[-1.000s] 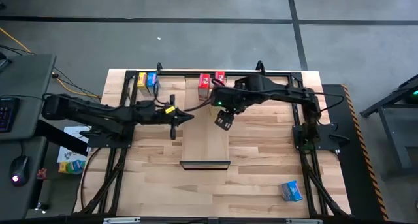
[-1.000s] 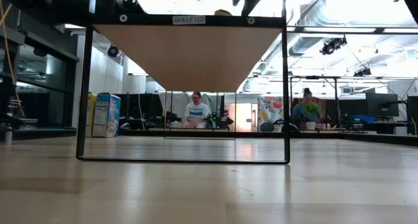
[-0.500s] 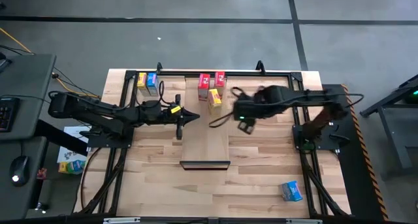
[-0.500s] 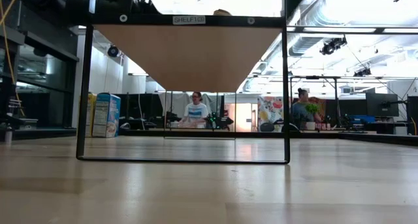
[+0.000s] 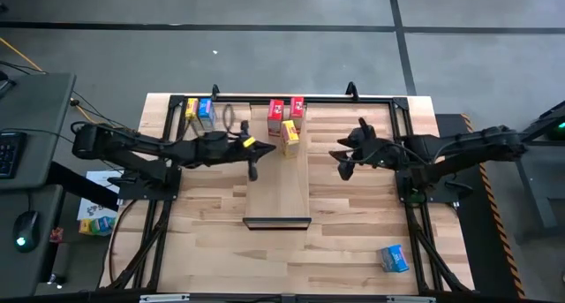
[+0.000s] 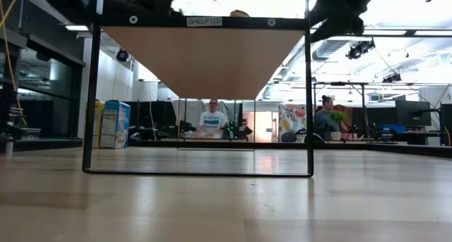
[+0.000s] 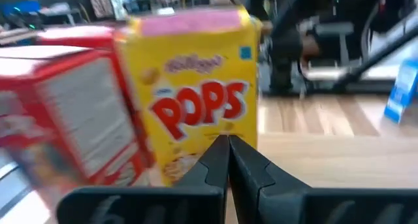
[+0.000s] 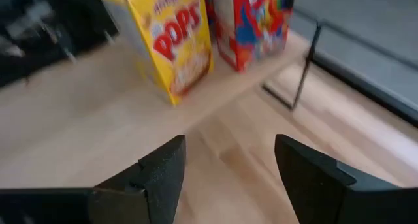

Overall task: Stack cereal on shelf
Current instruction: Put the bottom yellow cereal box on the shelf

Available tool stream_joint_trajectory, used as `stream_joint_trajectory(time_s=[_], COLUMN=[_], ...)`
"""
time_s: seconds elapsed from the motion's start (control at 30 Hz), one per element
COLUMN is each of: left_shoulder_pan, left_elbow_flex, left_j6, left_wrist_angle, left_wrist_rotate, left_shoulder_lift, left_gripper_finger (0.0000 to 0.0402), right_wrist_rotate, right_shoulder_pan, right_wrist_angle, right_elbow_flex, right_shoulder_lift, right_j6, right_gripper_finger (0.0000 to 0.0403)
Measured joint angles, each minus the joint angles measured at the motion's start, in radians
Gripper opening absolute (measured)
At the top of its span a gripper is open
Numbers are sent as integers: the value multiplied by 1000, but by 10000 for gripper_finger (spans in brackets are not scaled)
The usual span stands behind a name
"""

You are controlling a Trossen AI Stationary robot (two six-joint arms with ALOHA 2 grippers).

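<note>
High view, shelf: my shelf (image 5: 277,184) lies mid-table, its black lip towards the near edge. Two red boxes (image 5: 284,110) stand at its far end, with the yellow box (image 5: 290,132) just in front of them.
High view, other cereal: a yellow and blue pair (image 5: 199,109) stands at the far left of the table, and a lone blue box (image 5: 394,258) lies near the front right corner, well apart from the rest.
High view, arms: my left gripper (image 5: 252,158) hangs at the shelf's left edge near the yellow box; my right gripper (image 5: 345,159) is off the shelf's right side, holding nothing.
Low view: only the shelf's frame (image 6: 197,21) and underside show; the boxes on top are hidden.
Left wrist view: my fingers (image 7: 225,160) are pressed together, empty, pointing at the yellow box (image 7: 199,96).
Right wrist view: my fingers (image 8: 163,168) stand apart, empty.
Handling: I judge these cardboard boxes light, easily crushed and tip-prone; I'd pinch across the narrow sides, low down, gently.
</note>
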Motion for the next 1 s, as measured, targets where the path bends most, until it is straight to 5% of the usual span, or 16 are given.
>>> stream_joint_trajectory(time_s=[0.17,0.43,1.0], left_shoulder_pan=[-3,-3,1], left_elbow_flex=[110,138,138], left_j6=[12,11,11], left_wrist_angle=[-109,-135,-155], left_wrist_rotate=[-48,-133,-124], left_shoulder_lift=[78,105,106], left_gripper_finger=[0,0,0], right_wrist_rotate=[49,67,-42], right_shoulder_pan=[-1,-2,-85], right_wrist_angle=[139,183,522], right_elbow_flex=[-76,-79,-79], right_shoulder_lift=[-21,36,274], right_j6=[-50,-47,-140], right_gripper_finger=[178,14,1])
